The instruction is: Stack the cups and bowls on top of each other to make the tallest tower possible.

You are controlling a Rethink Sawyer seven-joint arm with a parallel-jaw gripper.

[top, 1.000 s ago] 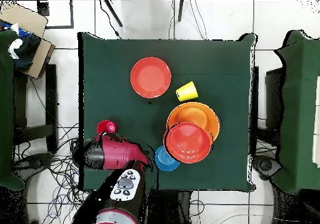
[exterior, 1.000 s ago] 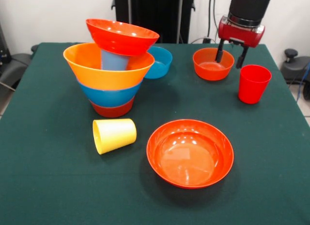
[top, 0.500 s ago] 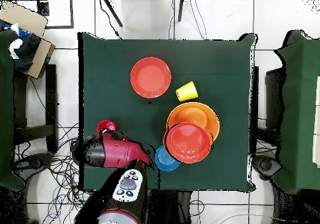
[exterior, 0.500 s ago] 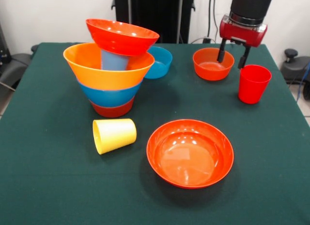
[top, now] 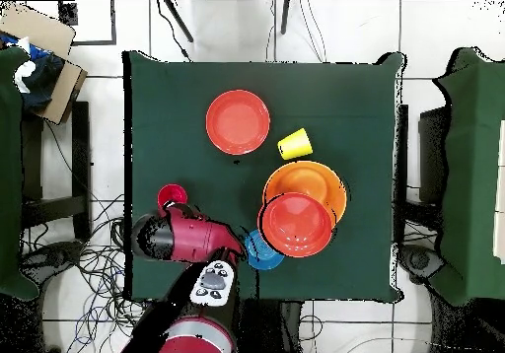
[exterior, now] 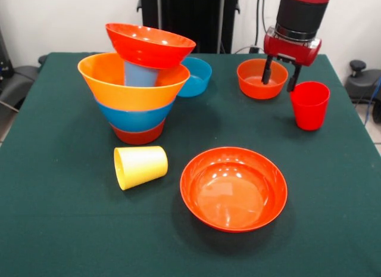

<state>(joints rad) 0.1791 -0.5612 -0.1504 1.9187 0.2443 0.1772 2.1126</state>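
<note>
The tower stands at the left: a small red-orange bowl [exterior: 138, 134] at the bottom, then the large blue bowl [exterior: 136, 117], then the huge orange bowl [exterior: 132, 89]. A light blue cup [exterior: 140, 74] stands inside it, and a wide red-orange bowl [exterior: 150, 44] rests tilted on top. The yellow cup [exterior: 140, 166] lies on its side. A second wide red-orange bowl [exterior: 233, 187] sits in front. My gripper [exterior: 280, 74] is open and empty. It hangs over the right rim of a small red-orange bowl [exterior: 257, 80], just left of the red cup [exterior: 309, 104]. A small blue bowl [exterior: 196, 76] sits behind the tower.
The green table [exterior: 59, 229] ends close behind the small bowls and right of the red cup. In the overhead view my arm [top: 187, 239] covers the small red-orange bowl; the red cup [top: 172, 195] and the small blue bowl [top: 258, 253] show beside it.
My gripper has moved a little left in the front view, over the small red-orange bowl. The red cup seems to have shifted slightly left. The rest has not moved.
</note>
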